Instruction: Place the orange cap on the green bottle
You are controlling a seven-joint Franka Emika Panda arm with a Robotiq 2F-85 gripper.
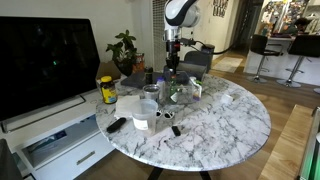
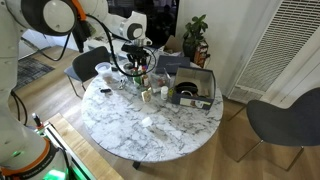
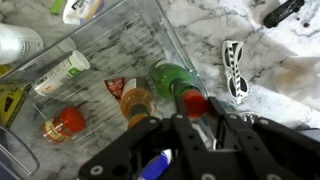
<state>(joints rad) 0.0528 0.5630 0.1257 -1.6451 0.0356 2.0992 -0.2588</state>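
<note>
In the wrist view my gripper (image 3: 198, 106) is shut on the orange cap (image 3: 195, 101). The cap sits at the neck end of the green bottle (image 3: 172, 78); I cannot tell whether it is seated on the neck. The bottle stands in a clear plastic tray (image 3: 170, 35). In both exterior views the gripper (image 1: 172, 64) (image 2: 137, 60) hangs straight down over the cluster of items at the far side of the marble table (image 1: 235, 125). The bottle is small but can be made out there; the cap is too small to make out.
In the tray are an orange-brown bottle (image 3: 135, 100), a small red-capped bottle (image 3: 64, 122) and a white tube (image 3: 62, 73). Sunglasses (image 3: 232, 68) lie beside the tray. A yellow jar (image 1: 107, 90), clear cups (image 1: 146, 108), a remote (image 1: 116, 125) and an open box (image 2: 191, 88) stand nearby.
</note>
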